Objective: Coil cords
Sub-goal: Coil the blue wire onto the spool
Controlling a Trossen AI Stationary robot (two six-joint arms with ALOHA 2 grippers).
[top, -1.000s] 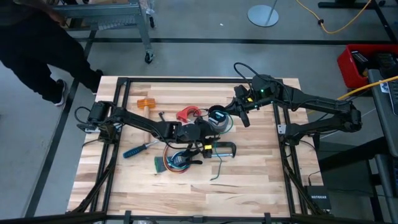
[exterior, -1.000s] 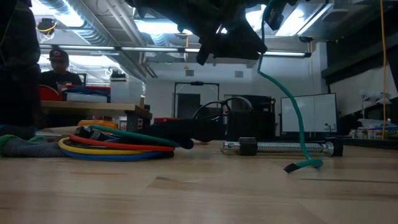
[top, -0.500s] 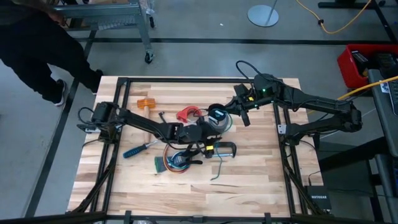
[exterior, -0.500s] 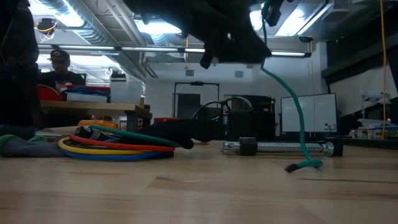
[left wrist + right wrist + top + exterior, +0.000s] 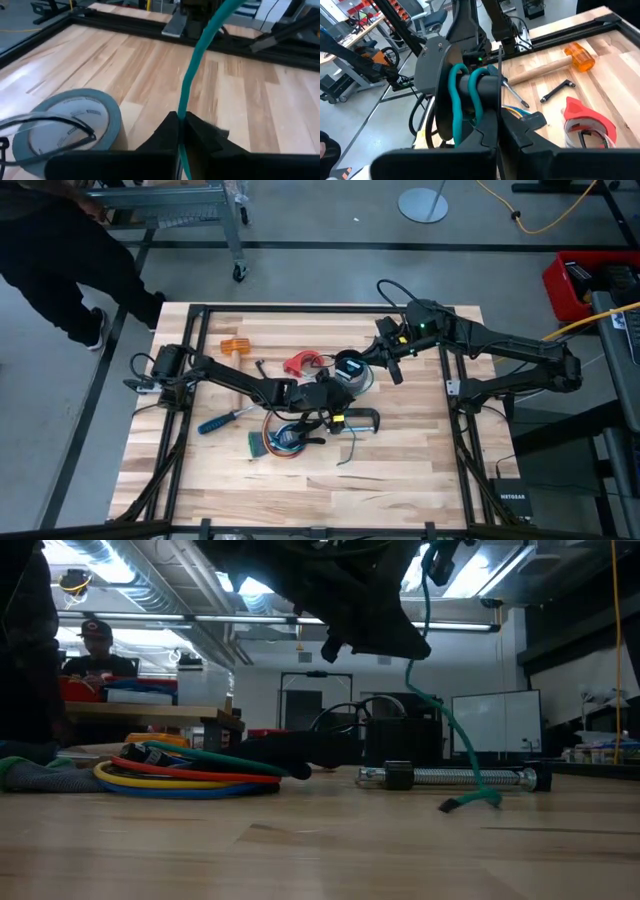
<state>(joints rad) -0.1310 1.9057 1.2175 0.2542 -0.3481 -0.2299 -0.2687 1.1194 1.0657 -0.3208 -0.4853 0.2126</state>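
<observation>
- Left gripper (image 5: 330,405) is held above the middle of the tabletop (image 5: 400,480), its fingers (image 5: 167,132) pressed together on a green cord (image 5: 192,85).
- From the left gripper the green cord (image 5: 455,755) is seen hanging down in kinks; its dark end (image 5: 450,804) rests on the tabletop in front of a metal clamp (image 5: 450,777).
- Beside the left gripper, on the tabletop, a roll of grey tape (image 5: 75,120) is seen, with a thin dark cord (image 5: 55,122) lying across its top.
- A coiled bundle (image 5: 185,775) of yellow, orange, blue and green cords lies flat on the tabletop just below and to the side of the left gripper; from above it is seen as loops (image 5: 283,442) close to the gripper.
- Right gripper (image 5: 392,370) is held above the tabletop, near the left gripper and across the tape roll (image 5: 352,372) from it; its fingers (image 5: 487,127) are seen closed on the thin rim of a black spool.
- Ahead of the right gripper, the green cord (image 5: 455,100) is wound around the black spool.
- A red piece (image 5: 585,120), a hex key (image 5: 559,91) and a mallet (image 5: 545,67) lie beyond the right gripper.
</observation>
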